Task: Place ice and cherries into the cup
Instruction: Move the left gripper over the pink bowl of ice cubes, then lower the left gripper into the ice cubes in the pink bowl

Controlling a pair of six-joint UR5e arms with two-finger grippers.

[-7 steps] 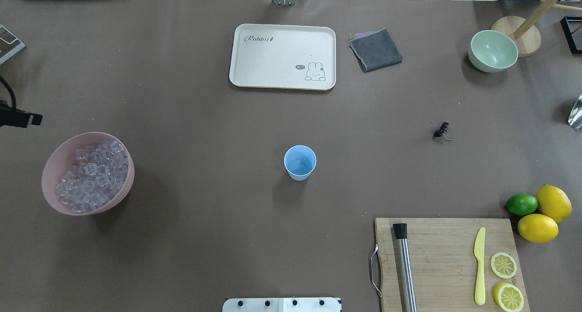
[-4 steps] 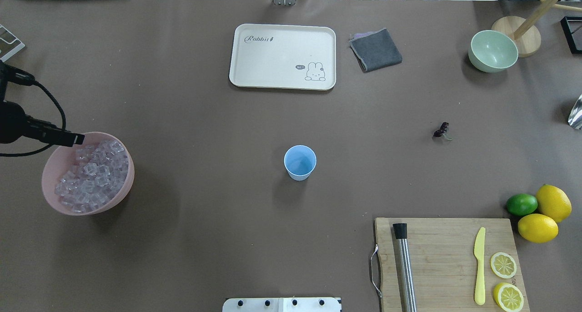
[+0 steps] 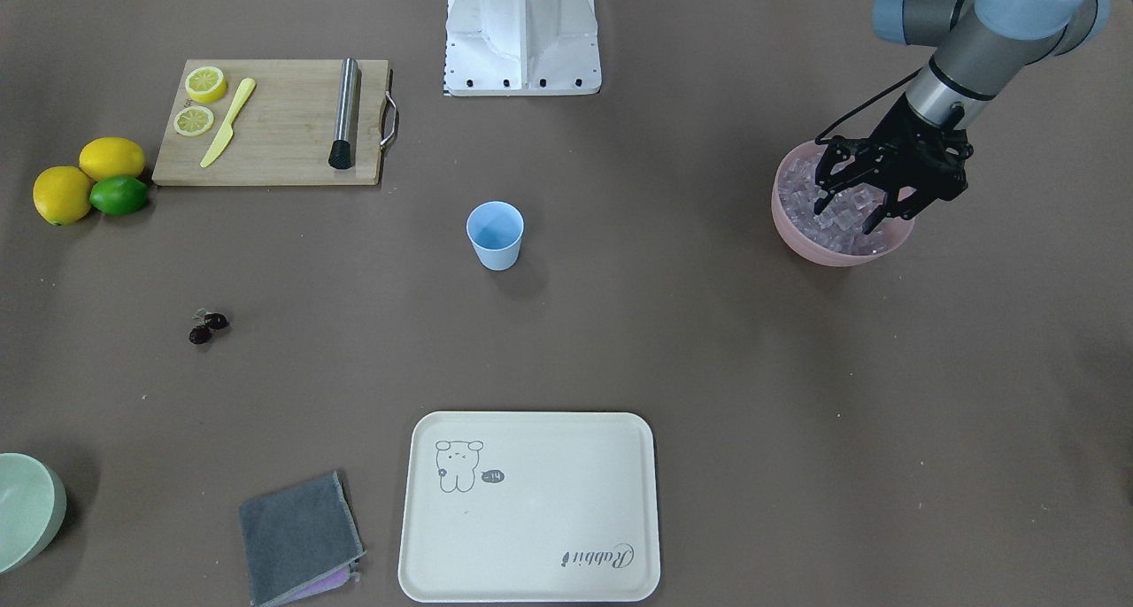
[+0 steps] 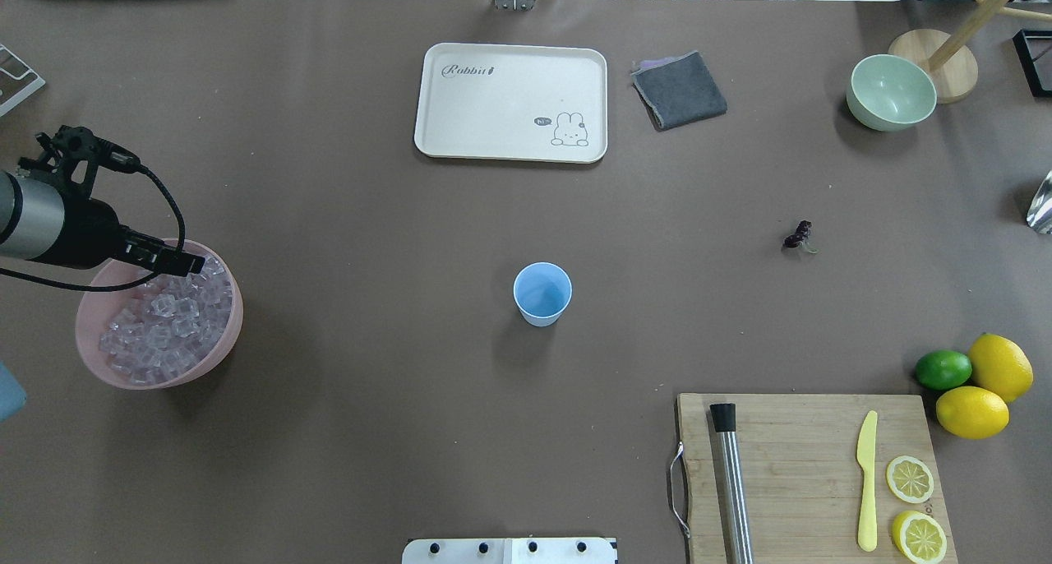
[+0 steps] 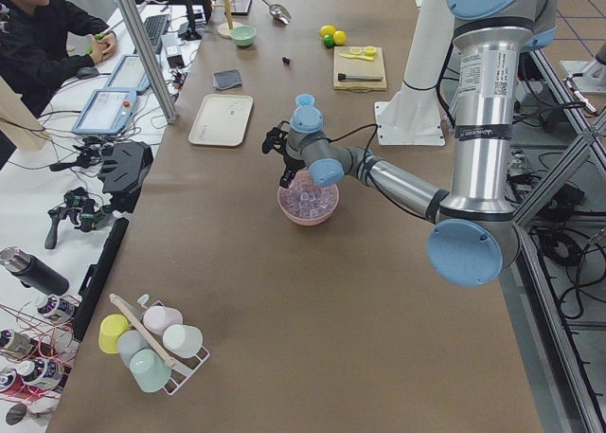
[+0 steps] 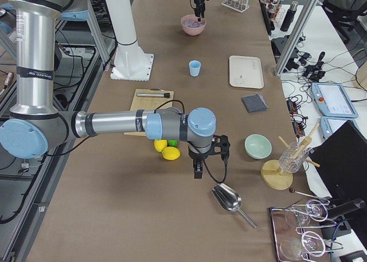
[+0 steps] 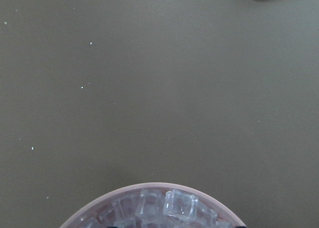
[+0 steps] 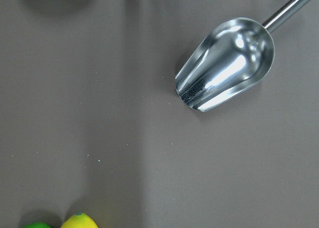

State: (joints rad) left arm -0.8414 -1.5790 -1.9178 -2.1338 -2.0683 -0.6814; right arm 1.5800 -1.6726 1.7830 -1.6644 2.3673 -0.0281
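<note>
The light blue cup (image 4: 542, 293) (image 3: 495, 234) stands upright near the table's middle, with nothing showing inside it. The ice (image 4: 160, 325) (image 7: 179, 205) fills a pink bowl (image 4: 90, 301) (image 3: 836, 253) at the robot's left. My left gripper (image 3: 850, 216) (image 4: 177, 261) hangs open just over the ice, its fingers spread and nothing between them. The cherries (image 4: 799, 235) (image 3: 207, 327) lie alone on the mat, to the right of the cup. My right gripper (image 6: 198, 167) hovers low beside the lemons; it is open.
A steel scoop (image 8: 227, 63) (image 6: 228, 199) lies at the table's right end. Lemons and a lime (image 4: 970, 375) sit by a cutting board (image 4: 805, 465) bearing a knife, lemon slices and a metal muddler. A cream tray (image 4: 509, 102), grey cloth (image 4: 679, 90) and green bowl (image 4: 891, 91) are along the far side.
My left arm has come in from the left edge and moved right, bringing its gripper over the pink bowl of ice. Cup and cherries have not moved.
</note>
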